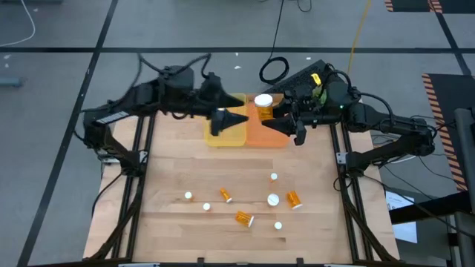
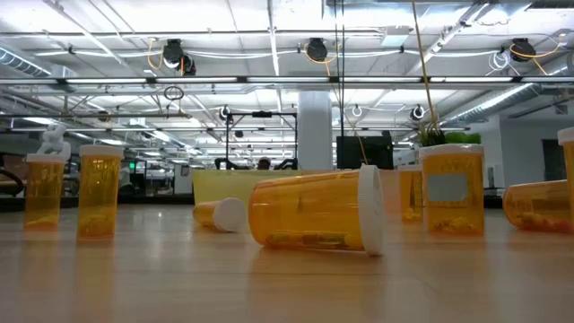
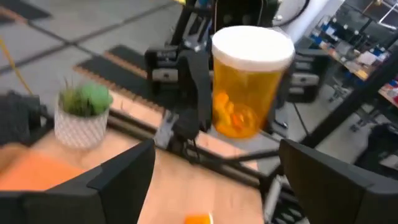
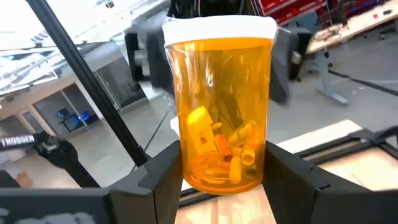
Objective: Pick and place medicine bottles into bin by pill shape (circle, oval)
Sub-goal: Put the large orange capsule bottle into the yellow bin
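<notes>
Translucent orange pill bottle with white cap (image 4: 219,106) held upright, clamped in right gripper (image 4: 221,171) above orange plastic tray (image 1: 261,134) at table's far edge. Left gripper (image 3: 214,180) faces it, fingers spread, empty, over yellow plastic tray (image 1: 236,136).

Bench (image 1: 178,156): light wood slats, dark frame rails along both sides. At the far edge, yellow tray (image 1: 223,137) and orange tray (image 1: 263,135) sit side by side, touching. Nearer the front, loose orange pill bottles (image 1: 244,218) with white caps: some upright, some on their sides.

Low view: rightmost bottle (image 2: 567,179) cut off (frame edge); label blurred.
</notes>
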You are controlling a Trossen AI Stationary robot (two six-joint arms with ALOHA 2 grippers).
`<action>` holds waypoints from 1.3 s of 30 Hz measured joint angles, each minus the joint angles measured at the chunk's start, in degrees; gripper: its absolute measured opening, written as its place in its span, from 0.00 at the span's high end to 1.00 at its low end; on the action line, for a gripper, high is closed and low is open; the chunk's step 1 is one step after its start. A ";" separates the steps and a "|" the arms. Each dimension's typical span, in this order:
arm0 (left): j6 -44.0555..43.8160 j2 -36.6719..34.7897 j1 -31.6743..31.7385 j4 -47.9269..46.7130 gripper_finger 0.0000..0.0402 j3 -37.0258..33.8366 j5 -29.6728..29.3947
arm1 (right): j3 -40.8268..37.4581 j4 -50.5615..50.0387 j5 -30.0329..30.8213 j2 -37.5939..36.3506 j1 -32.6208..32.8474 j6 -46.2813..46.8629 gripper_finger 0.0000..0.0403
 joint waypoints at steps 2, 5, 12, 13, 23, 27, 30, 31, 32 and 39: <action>-1.92 -1.75 0.95 -3.77 0.14 0.02 2.51 | 0.01 -2.04 -0.29 0.00 0.00 -0.16 0.54; -4.49 -3.37 2.13 -6.43 0.16 0.02 5.93 | 0.00 -5.18 -1.46 0.00 0.00 -0.80 0.55; -6.12 -3.56 2.45 -7.60 0.20 0.02 9.38 | 0.02 -11.50 -3.06 0.00 0.07 -1.12 0.54; -6.46 -3.05 2.43 -7.50 0.20 0.02 10.12 | 0.01 -12.54 -3.07 0.00 0.07 -1.14 0.54; -15.57 2.22 4.38 -6.86 0.15 0.02 11.05 | 0.00 -19.65 -2.34 0.04 0.09 -4.82 0.54; -20.28 3.80 5.26 -4.96 0.07 -0.09 10.84 | 0.02 -22.73 2.84 0.61 0.09 -8.00 0.54; -25.49 4.83 6.17 -3.79 0.02 0.17 10.70 | 0.04 -23.89 6.51 1.33 0.07 -10.47 0.54; -26.94 5.04 6.59 -4.63 0.01 0.02 10.58 | 0.04 -24.33 7.17 1.43 0.07 -11.35 0.54; -28.60 5.64 6.87 -4.75 0.02 -0.04 10.09 | 0.02 -24.90 7.83 1.59 0.07 -12.17 0.54; -35.08 8.58 8.24 -6.17 0.04 0.05 10.03 | 0.04 -25.09 12.42 4.15 0.09 -16.00 0.54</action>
